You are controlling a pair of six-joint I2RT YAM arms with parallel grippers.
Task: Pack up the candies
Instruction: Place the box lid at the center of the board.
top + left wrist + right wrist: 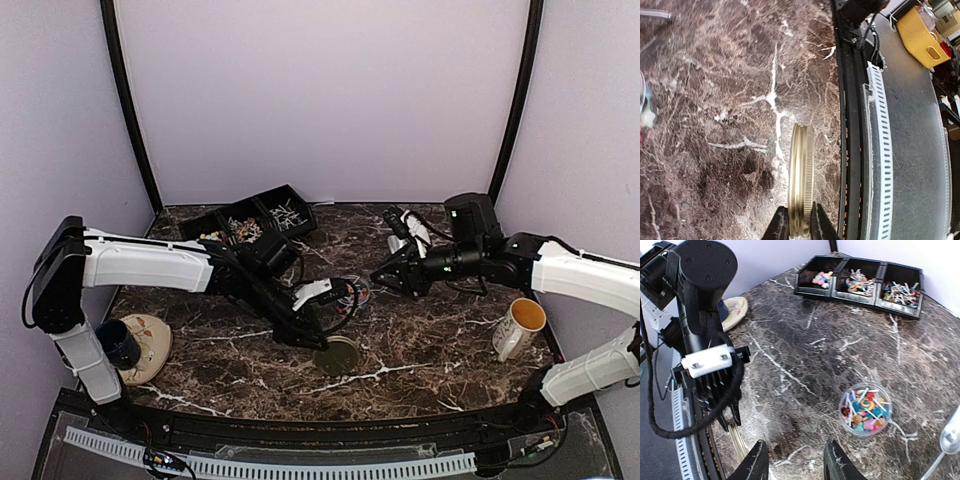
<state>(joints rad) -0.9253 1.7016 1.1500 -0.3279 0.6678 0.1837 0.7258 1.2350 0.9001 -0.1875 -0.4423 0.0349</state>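
A small clear round jar (pixel 865 409) stands on the marble table with its top uncovered. It holds mixed candies (pixel 863 407), colourful pieces and thin white sticks. More candies (pixel 858 284) lie in the black three-compartment tray (pixel 834 294) at the back. My left gripper (pixel 801 223) is shut on a gold metal lid (pixel 801 175), held on edge near the table's front edge; the lid (pixel 337 355) also shows in the top view. My right gripper (pixel 795 462) hangs open and empty above the table, right of the jar. In the top view the jar (pixel 357 293) sits between both grippers.
A white mug (pixel 518 327) stands at the right. A plate (pixel 148 347) with a dark blue cup (pixel 118 342) sits at the left front. A shiny metal object (pixel 950 436) shows at the right wrist view's edge. The left arm's wrist (pixel 707 360) is close to my right gripper.
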